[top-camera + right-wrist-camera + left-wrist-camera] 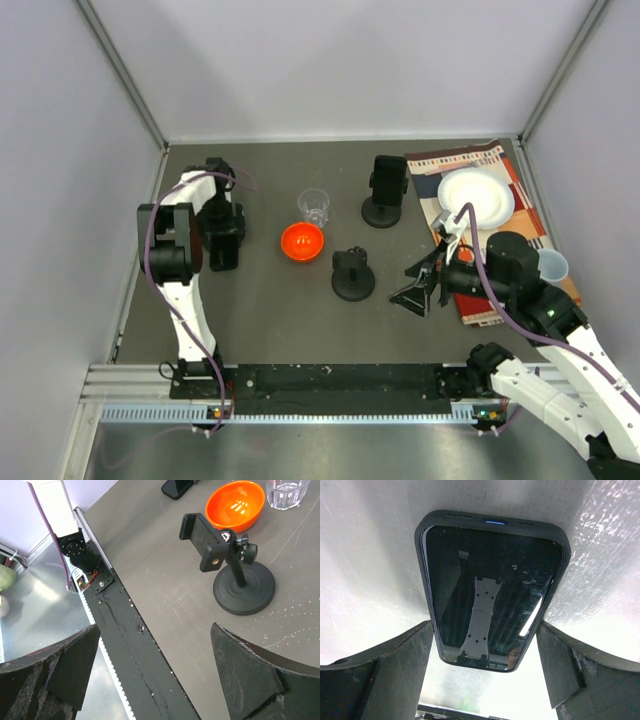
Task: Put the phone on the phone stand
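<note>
The black phone [490,580] lies screen up on the dark table, at the left in the top view [225,258]. My left gripper [485,625] points down over it [221,232], and its fingers [400,660] press against both long edges of the phone's near end. The empty black phone stand [352,273] has a round base and a small clamp, and stands mid-table; it also shows in the right wrist view [230,565]. My right gripper [420,285] hovers open and empty just right of the stand [155,630].
An orange bowl [301,241] and a clear glass [314,206] sit between the phone and the stand. A second, taller black stand [385,190] is behind. A white plate [476,197] on a patterned mat [520,180] and a small cup [551,264] lie at the right.
</note>
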{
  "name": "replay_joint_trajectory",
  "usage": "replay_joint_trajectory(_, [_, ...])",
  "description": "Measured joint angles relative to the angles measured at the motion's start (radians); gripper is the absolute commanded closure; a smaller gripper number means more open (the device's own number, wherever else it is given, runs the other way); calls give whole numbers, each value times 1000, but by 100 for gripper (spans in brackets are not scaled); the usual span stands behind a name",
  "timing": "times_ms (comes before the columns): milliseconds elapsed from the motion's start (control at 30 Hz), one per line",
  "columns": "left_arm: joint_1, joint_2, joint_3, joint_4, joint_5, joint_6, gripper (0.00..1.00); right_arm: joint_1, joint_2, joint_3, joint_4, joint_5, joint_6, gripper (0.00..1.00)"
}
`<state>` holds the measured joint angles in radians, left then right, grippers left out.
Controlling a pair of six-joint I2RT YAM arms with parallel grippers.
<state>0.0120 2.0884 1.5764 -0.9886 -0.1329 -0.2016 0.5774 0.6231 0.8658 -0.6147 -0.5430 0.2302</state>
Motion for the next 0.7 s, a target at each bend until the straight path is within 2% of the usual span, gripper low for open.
replay_joint_trajectory(200, [7,4,3,-3,13,19,2,0,0,0,0,0,0,7])
replay_joint_trajectory(300, [13,7,8,-6,17,37,2,0,-2,0,0,0,0,7])
replay_joint_trajectory(467, [23,26,29,-17,55,78,8,0,-4,0,0,0,0,7])
replay_joint_trajectory(533, [26,37,43,-27,71,91,14,0,-5,0,0,0,0,7])
replay_joint_trajectory(633, [27,48,55,-38,89,100,14,0,-7,0,0,0,0,7])
replay_joint_trajectory(700, [27,53,63,-45,88,101,19,0,-8,0,0,0,0,7])
